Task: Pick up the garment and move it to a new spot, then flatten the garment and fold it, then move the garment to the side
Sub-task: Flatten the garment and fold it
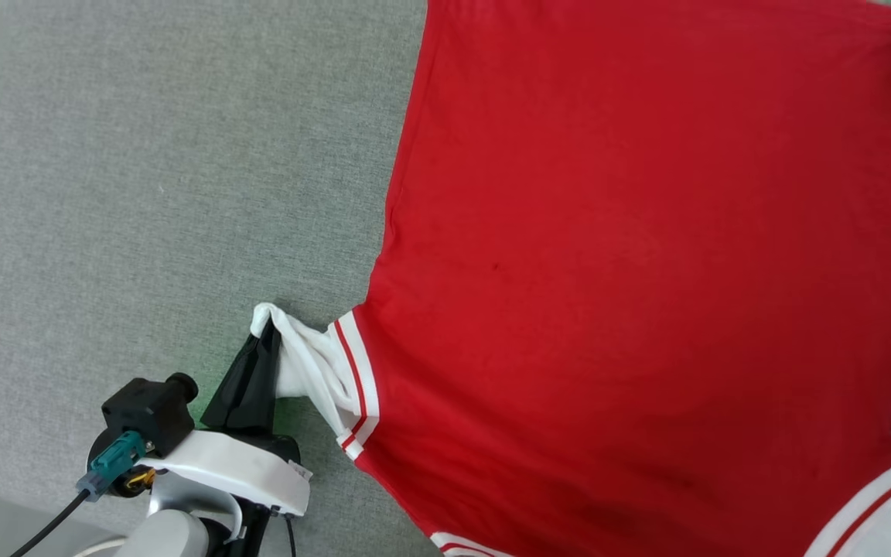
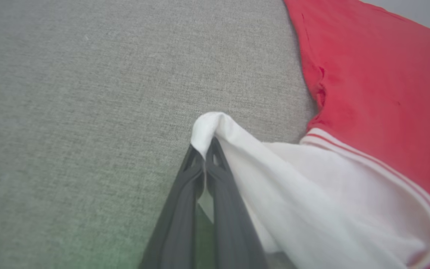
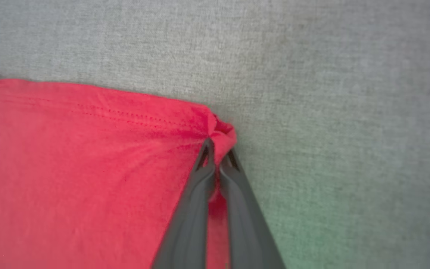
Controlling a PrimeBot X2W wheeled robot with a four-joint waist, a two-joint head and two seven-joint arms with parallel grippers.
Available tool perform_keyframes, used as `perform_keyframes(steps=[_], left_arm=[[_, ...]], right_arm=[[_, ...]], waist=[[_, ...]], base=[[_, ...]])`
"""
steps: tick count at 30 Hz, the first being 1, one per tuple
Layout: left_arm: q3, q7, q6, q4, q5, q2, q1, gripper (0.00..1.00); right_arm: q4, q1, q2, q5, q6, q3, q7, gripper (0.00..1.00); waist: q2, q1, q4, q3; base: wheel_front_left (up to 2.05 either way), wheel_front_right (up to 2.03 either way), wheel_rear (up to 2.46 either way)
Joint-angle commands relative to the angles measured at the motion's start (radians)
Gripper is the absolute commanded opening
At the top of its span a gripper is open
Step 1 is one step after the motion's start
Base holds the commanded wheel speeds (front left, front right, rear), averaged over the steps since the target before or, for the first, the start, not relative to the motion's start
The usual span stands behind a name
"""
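**Item:** the garment [image 1: 631, 271], a red jersey with its plain side up. It was spread almost flat on the grey table [image 1: 144, 193], well in from the table's left edge.

**Part:** white sleeve [image 1: 314, 367] with a striped seam, bunched and drawn out toward that left edge.

**Left hand** [image 1: 264, 336]: your fingers were pressed together, pinching the tip of the sleeve.

**Right hand** [image 3: 218, 149]: your fingers were pressed together, pinching a puckered hem corner [image 3: 222, 129] of the red body, on the side of the cloth away from the sleeve.

**Progress, as a judgement:**
- You had the shirt laid out. Light ripples showed along the side seam near the sleeve.
- With both hands gripping, you appeared to be finishing the flattening or starting the first fold.
- No fold was in place yet.
- The move to the side was not yet done.
- The pictures did not tell whether the first move to a new spot was complete.
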Motion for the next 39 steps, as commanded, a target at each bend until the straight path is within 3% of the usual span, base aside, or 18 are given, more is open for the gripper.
perform_keyframes(steps=[1,11,14,22,31,34,35,36,37,39], left_arm=[[0.002,-0.006,0.0,0.018,0.001,0.0,-0.012,0.0],[0.014,-0.003,0.013,0.064,-0.01,0.025,0.04,0.0],[0.024,0.004,0.023,0.066,-0.018,0.041,0.067,0.0],[0.051,0.04,0.069,0.04,-0.04,0.096,0.176,0.0],[0.064,0.089,0.095,0.05,-0.074,0.136,0.269,0.0],[0.069,0.094,0.1,0.044,-0.079,0.144,0.279,0.0],[0.07,0.097,0.101,0.042,-0.078,0.146,0.282,0.0],[0.071,0.097,0.103,0.039,-0.079,0.147,0.284,0.0],[0.073,0.099,0.105,0.036,-0.08,0.148,0.285,0.0],[0.073,0.102,0.111,0.031,-0.078,0.152,0.281,0.0]], right_arm=[[0.015,0.053,-0.001,-0.01,-0.001,0.019,0.005,0.0],[-0.105,0.08,-0.099,0.063,-0.001,0.193,-0.015,0.0],[-0.174,0.141,-0.161,0.121,-0.001,0.252,-0.005,0.0],[-0.414,0.507,-0.271,0.26,-0.001,0.318,0.039,0.0],[-0.591,1.027,-0.257,0.327,-0.001,0.279,0.068,0.0],[-0.616,1.148,-0.212,0.344,-0.001,0.254,0.062,0.0],[-0.623,1.175,-0.195,0.353,-0.001,0.239,0.057,0.13],[-0.633,1.197,-0.181,0.353,-0.001,0.227,0.049,0.39],[-0.642,1.211,-0.17,0.357,-0.001,0.215,0.04,1.0],[-0.664,1.22,-0.149,0.361,-0.001,0.187,0.009,1.0]], waist=[[-0.0001,-0.0001,-0.006,-0.027],[-0.0001,-0.0001,-0.071,-0.182],[-0.0001,-0.0001,-0.104,-0.244],[-0.0001,-0.0001,-0.223,-0.377],[-0.0001,-0.0001,-0.324,-0.465],[-0.0001,-0.0001,-0.337,-0.469],[-0.0001,-0.0001,-0.339,-0.468],[-0.0001,-0.0001,-0.341,-0.468],[-0.0001,-0.0001,-0.342,-0.465],[-0.0001,-0.0001,-0.346,-0.454]], base=[[0.0,0.0,0.0],[0.0,0.0,0.0],[0.0,0.0,0.0],[0.0,0.0,0.0],[0.0,0.0,0.0],[0.0,0.0,0.0],[0.0,0.0,0.0],[0.0,0.0,0.0],[0.0,0.0,0.0],[0.0,0.0,0.0]])
